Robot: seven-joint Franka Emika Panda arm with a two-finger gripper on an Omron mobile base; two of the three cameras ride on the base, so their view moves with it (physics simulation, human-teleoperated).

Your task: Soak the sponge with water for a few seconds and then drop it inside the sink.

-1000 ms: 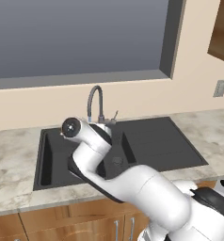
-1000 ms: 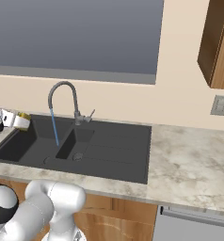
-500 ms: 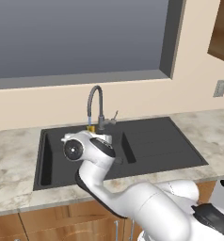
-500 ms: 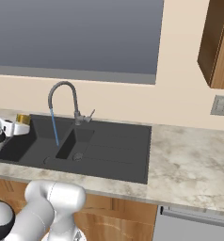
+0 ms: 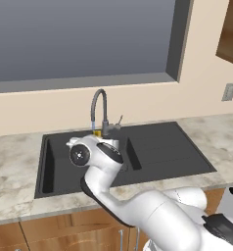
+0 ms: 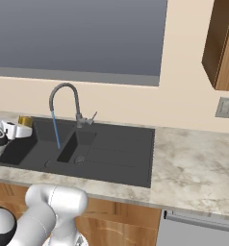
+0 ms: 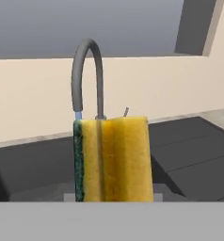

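Counter (image 6: 198,168): light marbled stone top over wooden cabinet fronts, running along the beige wall under the window. Set into it: dark charcoal sink (image 6: 116,156), two basins plus flat drainboard section, grey gooseneck faucet (image 6: 63,96) at rear edge.

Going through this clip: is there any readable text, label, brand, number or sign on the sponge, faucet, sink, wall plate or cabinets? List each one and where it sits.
None: no words, labels, brands, numbers or signs appear.
The sponge, sink, faucet, wall plate and cabinet all show plain, unmarked surfaces.
The round cap on the arm's joint has a small pattern, too small to read as text.
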